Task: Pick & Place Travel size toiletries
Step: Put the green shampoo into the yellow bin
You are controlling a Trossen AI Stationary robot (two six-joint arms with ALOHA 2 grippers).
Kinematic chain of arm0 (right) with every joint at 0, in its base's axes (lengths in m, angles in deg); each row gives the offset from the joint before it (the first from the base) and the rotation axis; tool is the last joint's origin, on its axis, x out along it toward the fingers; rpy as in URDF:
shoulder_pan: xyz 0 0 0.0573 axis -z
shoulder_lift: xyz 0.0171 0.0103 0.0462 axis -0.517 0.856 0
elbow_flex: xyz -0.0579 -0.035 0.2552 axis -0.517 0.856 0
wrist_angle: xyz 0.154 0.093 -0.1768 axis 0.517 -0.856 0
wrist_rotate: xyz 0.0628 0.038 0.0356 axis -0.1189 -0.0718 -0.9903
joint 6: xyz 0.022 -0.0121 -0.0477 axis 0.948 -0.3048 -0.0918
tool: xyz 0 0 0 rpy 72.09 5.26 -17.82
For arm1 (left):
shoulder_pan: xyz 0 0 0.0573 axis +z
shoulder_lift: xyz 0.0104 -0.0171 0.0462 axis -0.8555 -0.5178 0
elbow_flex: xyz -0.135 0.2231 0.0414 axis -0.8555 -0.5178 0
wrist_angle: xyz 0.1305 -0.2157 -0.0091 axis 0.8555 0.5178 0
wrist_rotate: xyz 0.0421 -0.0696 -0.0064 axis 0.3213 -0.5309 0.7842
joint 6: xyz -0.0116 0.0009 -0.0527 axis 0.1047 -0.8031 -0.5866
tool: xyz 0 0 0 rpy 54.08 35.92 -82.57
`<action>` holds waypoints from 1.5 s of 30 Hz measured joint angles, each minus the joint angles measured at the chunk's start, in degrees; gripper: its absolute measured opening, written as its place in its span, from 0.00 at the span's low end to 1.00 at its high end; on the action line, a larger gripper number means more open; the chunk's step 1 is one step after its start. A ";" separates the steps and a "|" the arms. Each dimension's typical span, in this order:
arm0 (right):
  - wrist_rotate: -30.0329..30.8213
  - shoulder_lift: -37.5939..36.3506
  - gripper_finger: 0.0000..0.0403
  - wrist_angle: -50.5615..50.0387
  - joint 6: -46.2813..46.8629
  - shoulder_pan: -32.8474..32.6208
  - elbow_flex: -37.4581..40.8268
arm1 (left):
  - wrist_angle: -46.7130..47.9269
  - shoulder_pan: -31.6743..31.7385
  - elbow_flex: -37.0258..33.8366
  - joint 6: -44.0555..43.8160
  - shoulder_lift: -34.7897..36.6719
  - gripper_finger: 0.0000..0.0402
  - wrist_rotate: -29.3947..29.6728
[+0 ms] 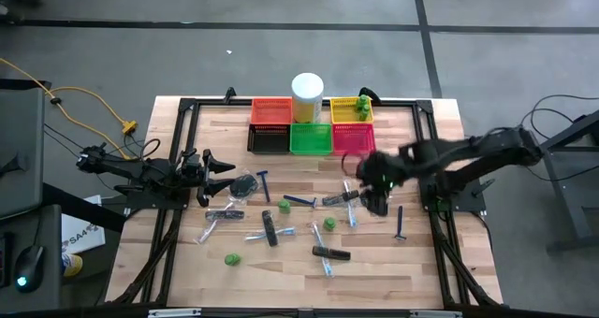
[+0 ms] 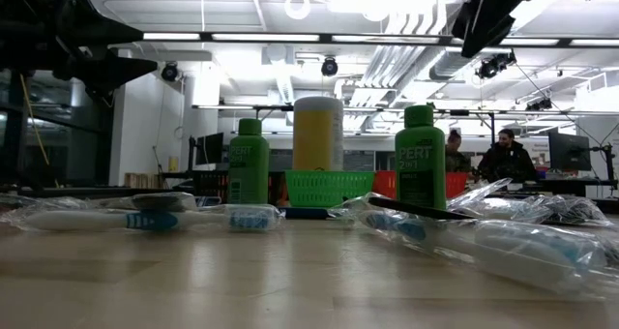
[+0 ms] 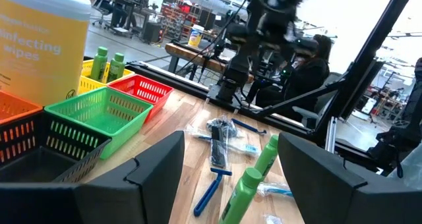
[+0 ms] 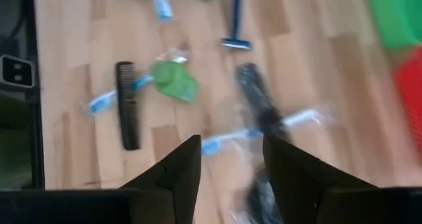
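Note:
Toiletries lie scattered on the wooden table (image 1: pixel 187 262): small green bottles (image 1: pixel 231 258) (image 2: pixel 419 155), blue razors (image 1: pixel 265 182), black combs (image 1: pixel 330 253), wrapped toothbrushes (image 1: pixel 271 234) and a dark bundle (image 1: pixel 243 185). My right gripper (image 1: pixel 376 201) (image 4: pixel 231 165) is open and hovers over a wrapped toothbrush (image 4: pixel 257 135) that crosses a black stick (image 4: pixel 260 105); it touches nothing. My left gripper (image 1: pixel 220 164) (image 3: pixel 227 165) is open at the table's left side, pointing toward the items.
Small mesh baskets stand in two rows at the far edge: orange (image 1: pixel 271 110), yellow (image 1: pixel 351 109) holding green bottles, black (image 1: pixel 269 140), green (image 1: pixel 311 138), red (image 1: pixel 354 137). A tall white wipes cylinder (image 1: pixel 308 95) stands among them. People sit beyond the table (image 2: pixel 503 155).

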 joint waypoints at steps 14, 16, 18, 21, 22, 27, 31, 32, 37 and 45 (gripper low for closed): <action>12.44 7.54 0.41 24.12 1.77 -12.09 7.52 | -0.07 0.00 0.00 0.00 0.01 0.61 -0.04; 11.00 9.83 0.44 26.75 1.78 -12.05 7.52 | -0.07 0.00 0.00 0.00 0.01 0.61 -0.04; 10.00 11.87 0.48 28.99 1.93 -12.05 7.52 | -0.07 0.00 0.00 0.00 0.01 0.61 -0.04; 9.89 14.31 0.55 31.04 2.01 -12.02 7.52 | -0.04 0.00 0.00 -0.01 0.00 0.61 -0.07; 10.24 14.94 0.57 31.30 2.25 -11.94 7.52 | -0.03 0.00 0.00 0.00 0.01 0.61 -0.07; 11.73 17.09 0.63 31.60 3.83 -11.77 7.52 | 0.35 0.00 0.00 -0.01 0.01 0.61 -0.14; 12.47 18.36 0.64 31.56 6.41 -11.81 7.52 | 0.55 0.00 0.00 -0.02 0.01 0.61 -0.35; 12.43 18.66 0.64 31.66 7.01 -11.81 7.52 | 0.59 0.00 0.00 -0.02 0.01 0.61 -0.35; 12.68 20.42 0.64 32.99 9.39 -11.83 7.52 | 0.74 0.00 0.00 -0.01 0.01 0.61 -0.33; 13.05 22.71 0.64 35.43 11.73 -11.55 7.56 | 0.47 0.00 0.00 -0.02 -0.01 0.61 -0.23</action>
